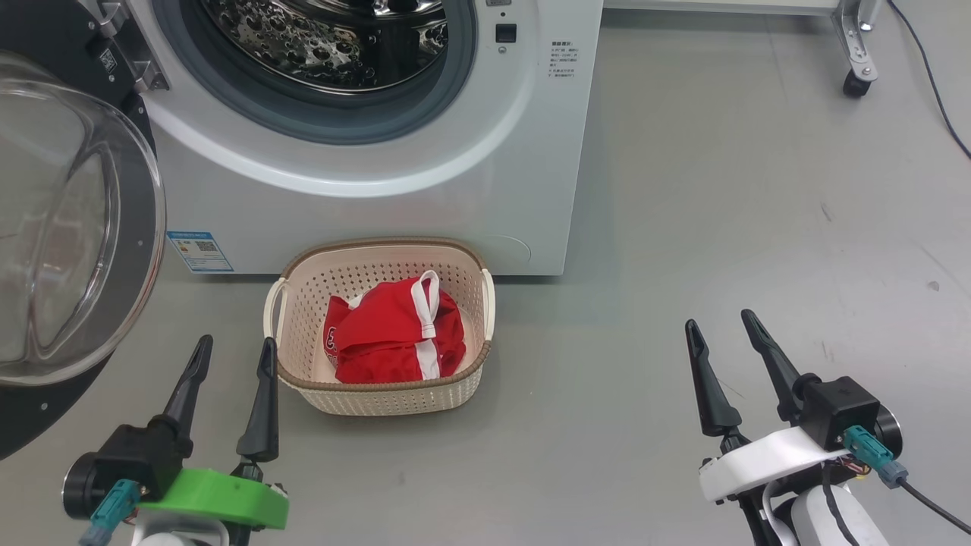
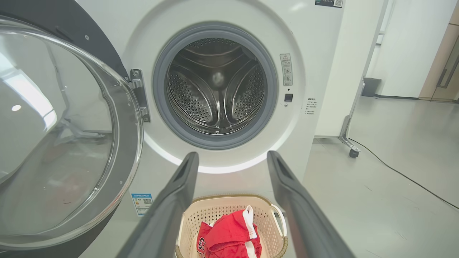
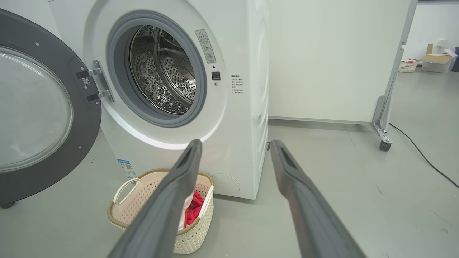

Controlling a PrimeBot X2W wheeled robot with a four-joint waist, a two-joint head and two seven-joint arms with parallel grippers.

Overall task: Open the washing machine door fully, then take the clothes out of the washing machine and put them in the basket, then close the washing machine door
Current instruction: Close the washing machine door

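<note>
The white washing machine (image 1: 425, 189) stands ahead with its steel drum (image 2: 217, 93) showing no fabric inside. Its door (image 1: 68, 227) hangs swung wide to the left, glass bowl facing me; the door (image 2: 61, 136) (image 3: 39, 111) shows in both wrist views too. On the floor in front sits the cream basket (image 1: 379, 394) holding the red clothes (image 1: 391, 337) with white trim. My left gripper (image 1: 234, 350) is open, empty, just left of the basket. My right gripper (image 1: 721, 322) is open and empty, well right of it over bare floor.
Grey floor spreads to the right. A white partition on a castor (image 1: 856, 82) stands behind the machine's right side, with a black cable (image 1: 929, 68) trailing across the floor. Far off in the right wrist view are a small basket (image 3: 407, 66) and a cardboard box (image 3: 435, 61).
</note>
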